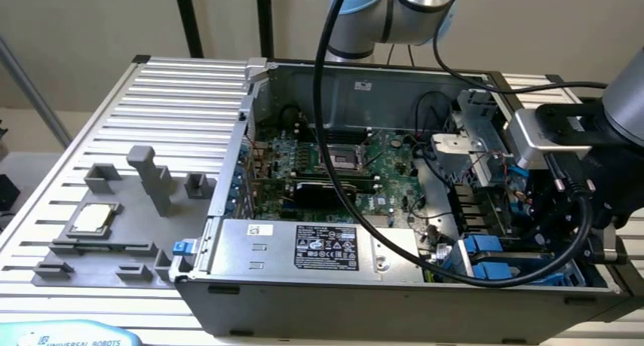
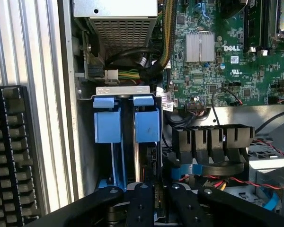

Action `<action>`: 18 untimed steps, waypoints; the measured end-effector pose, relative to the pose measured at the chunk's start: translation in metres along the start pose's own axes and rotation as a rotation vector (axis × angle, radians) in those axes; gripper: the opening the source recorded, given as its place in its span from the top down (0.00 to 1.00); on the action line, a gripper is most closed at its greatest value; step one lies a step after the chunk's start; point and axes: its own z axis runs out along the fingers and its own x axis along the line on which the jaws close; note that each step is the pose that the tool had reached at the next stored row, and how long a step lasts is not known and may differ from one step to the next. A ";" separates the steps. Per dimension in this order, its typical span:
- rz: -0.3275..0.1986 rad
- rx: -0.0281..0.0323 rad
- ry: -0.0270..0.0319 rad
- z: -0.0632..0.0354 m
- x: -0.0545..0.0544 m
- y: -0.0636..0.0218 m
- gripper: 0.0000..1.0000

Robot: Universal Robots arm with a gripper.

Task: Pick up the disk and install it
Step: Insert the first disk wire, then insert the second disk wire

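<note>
At the lower right of the exterior view, the gripper (image 1: 574, 233) reaches down into the open computer case (image 1: 302, 301), over the drive bay with its blue tabs (image 1: 488, 257). Low in the wrist view, its black fingers (image 2: 144, 203) stand close together around the thin top edge of the disk (image 2: 143, 163), which sits upright in the bay between two blue carrier tabs, beside the green motherboard (image 2: 236, 52).
</note>
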 end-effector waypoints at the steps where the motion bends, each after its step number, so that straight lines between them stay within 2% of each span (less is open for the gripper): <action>1: 0.000 0.0001 0.0008 0.0002 0.000 0.0000 0.84; 6: 0.000 0.0002 0.0007 0.0000 0.000 0.0000 0.82; 7: 0.000 0.0000 0.0011 -0.0014 0.000 -0.0001 0.75; 8: 0.000 0.0000 0.0008 -0.0036 -0.001 -0.0002 0.75; 16: 0.000 0.0001 0.0012 -0.0361 -0.003 -0.0018 0.75; 18: 0.000 0.0000 0.0009 -0.0410 -0.004 -0.0019 0.75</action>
